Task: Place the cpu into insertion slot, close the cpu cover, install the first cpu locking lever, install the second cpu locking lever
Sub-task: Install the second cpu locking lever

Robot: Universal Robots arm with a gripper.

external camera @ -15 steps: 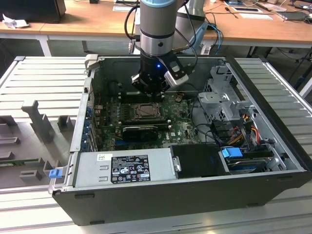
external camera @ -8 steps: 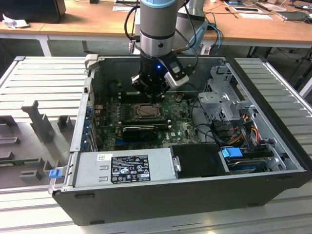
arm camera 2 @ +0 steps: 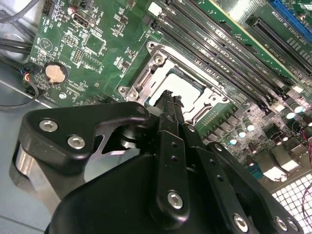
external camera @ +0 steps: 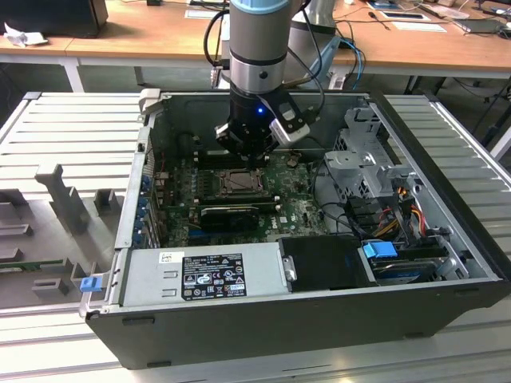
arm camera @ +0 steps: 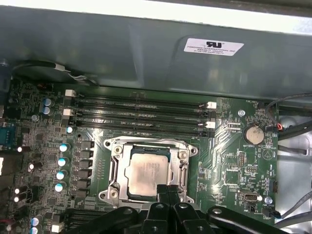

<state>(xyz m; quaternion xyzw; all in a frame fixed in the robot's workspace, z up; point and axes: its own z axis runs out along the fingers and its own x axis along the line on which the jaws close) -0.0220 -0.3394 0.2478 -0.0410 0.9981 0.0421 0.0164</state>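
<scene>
ribbed metal table [external camera: 64,120], computer case [external camera: 319,311]

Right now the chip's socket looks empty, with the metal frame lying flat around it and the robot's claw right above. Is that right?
Not quite: the socket is not empty. The first wrist view shows the cpu already sitting in it, seen through the window of the cpu cover, which lies flat. The gripper is indeed right above.

Grey arm [external camera: 257,48], pale-blue joint cap, black tool [arm camera 2: 170,146], silver screws.
</scene>
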